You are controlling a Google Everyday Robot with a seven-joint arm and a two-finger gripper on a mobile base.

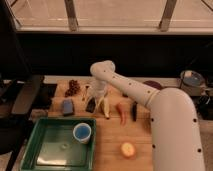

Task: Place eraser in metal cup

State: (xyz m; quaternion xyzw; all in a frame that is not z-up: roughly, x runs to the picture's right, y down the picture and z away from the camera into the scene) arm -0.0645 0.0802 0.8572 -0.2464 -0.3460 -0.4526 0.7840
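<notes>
One tool (95,98) over wood tbl (108,159), dark wall (55,55) behind

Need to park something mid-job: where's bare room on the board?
Bare wood between the green tray and the orange fruit; tray floor left of the blue cup is free. Crowded around the claw, by the eraser, banana and blue-grey block.

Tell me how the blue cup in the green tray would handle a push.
The blue cup stands upright and looks like plastic: probably light, likely to slide or tip on the green tray's smooth floor. The gripper hangs over the wooden board beside the banana.
</notes>
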